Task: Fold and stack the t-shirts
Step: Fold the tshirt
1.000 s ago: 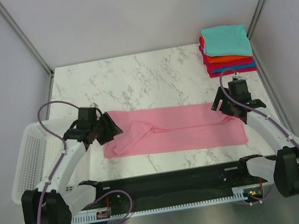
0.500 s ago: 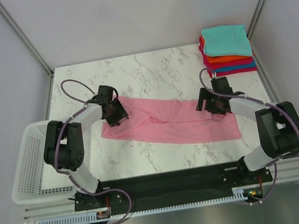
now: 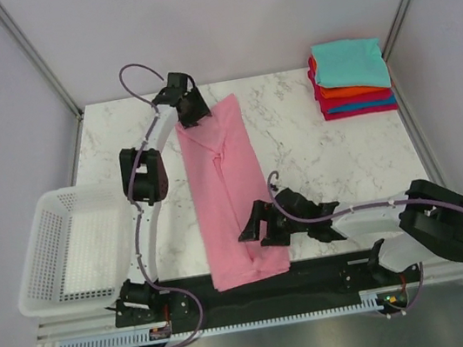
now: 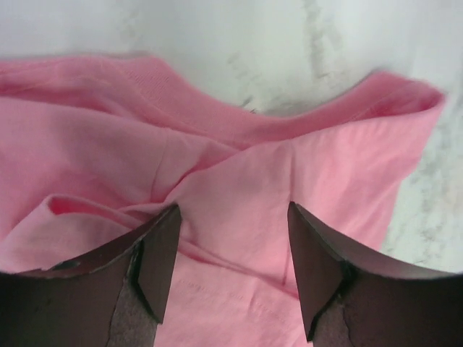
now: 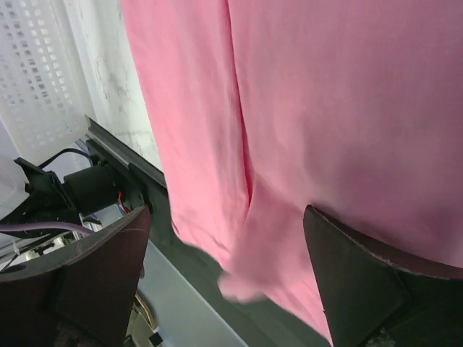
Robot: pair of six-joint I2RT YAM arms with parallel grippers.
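Note:
The pink t-shirt (image 3: 226, 192) lies as a long strip from the far middle of the table to the front edge, and its near end hangs over the black rail. My left gripper (image 3: 193, 111) is at the strip's far end, open, its jaws on either side of wrinkled pink cloth (image 4: 239, 166) without pinching it. My right gripper (image 3: 254, 224) is at the near end, open wide over the pink cloth (image 5: 325, 108). A stack of folded t-shirts (image 3: 355, 88), teal one (image 3: 349, 61) on top, sits at the back right corner.
A white mesh basket (image 3: 49, 273) stands off the table's left front side. The black base rail (image 3: 317, 270) runs along the front edge. Marble table top (image 3: 343, 156) shows between the pink strip and the stack.
The pink shirt has swung from lying across the table to lying front to back. My left arm reached to the far end. My right gripper came to the near end and opened a little wider.

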